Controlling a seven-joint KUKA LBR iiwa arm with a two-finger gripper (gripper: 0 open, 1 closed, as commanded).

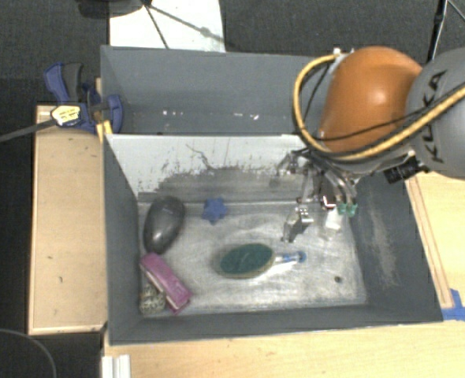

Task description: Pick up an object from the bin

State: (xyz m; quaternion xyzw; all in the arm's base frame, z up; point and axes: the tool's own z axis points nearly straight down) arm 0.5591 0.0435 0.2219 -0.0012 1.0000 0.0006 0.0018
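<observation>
As our arm reaches in from the right under its orange cover [370,93], we see the gripper [314,223] hanging low over the right-hand middle of the bin [122,235], its two fingers [295,225] spread apart with nothing between them. Nearest to it is a dark green oval thing [245,260], lying flat on the floor toward the front, with a short white and blue handle [288,258] pointing to the view's right. The handle's tip lies just below the finger nearer the view's left, and we cannot tell whether finger and handle touch. Whether the oval is a brush or a mirror we cannot tell either. Farther left, well apart from the gripper, a small blue piece [213,209] lies toward the back of the floor, and near it, close to the left wall, sits a dark grey computer mouse [163,223]. In the front left corner a purple oblong block [165,282] lies slantwise, touching a small speckled lump [148,300] at its lower end
</observation>
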